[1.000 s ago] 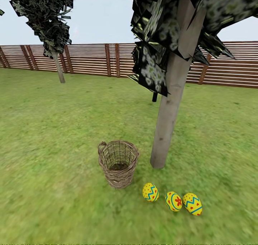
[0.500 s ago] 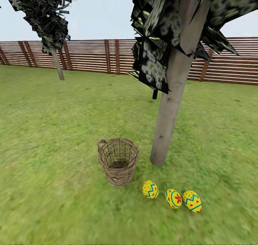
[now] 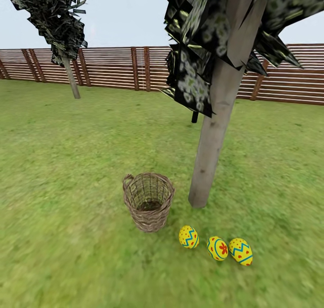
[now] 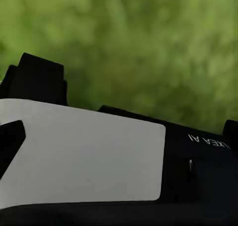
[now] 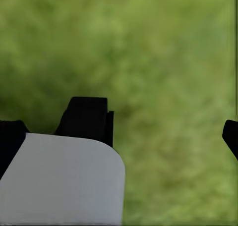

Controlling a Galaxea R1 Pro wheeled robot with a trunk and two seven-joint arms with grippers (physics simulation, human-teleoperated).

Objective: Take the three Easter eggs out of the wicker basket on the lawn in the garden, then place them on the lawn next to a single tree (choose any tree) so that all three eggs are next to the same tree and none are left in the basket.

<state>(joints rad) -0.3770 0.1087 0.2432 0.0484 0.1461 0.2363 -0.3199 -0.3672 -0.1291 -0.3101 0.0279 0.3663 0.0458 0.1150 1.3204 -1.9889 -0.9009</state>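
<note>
Since a second ago the whole head view has slid slightly (camera motion; nothing on the lawn (image 3: 67, 164) moved). Three Easter eggs (image 3: 218, 248) lie in a row at the tree (image 3: 211, 146), beside the upright wicker basket (image 3: 148, 201), long axes tilted near upright. Both grippers are open and empty.

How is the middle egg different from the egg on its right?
The middle egg has a red flower inside a blue ring; the right egg has a blue zigzag and red dots. The middle egg looks rounder, the right egg longer. Both are yellow and lie on the lawn.
</note>
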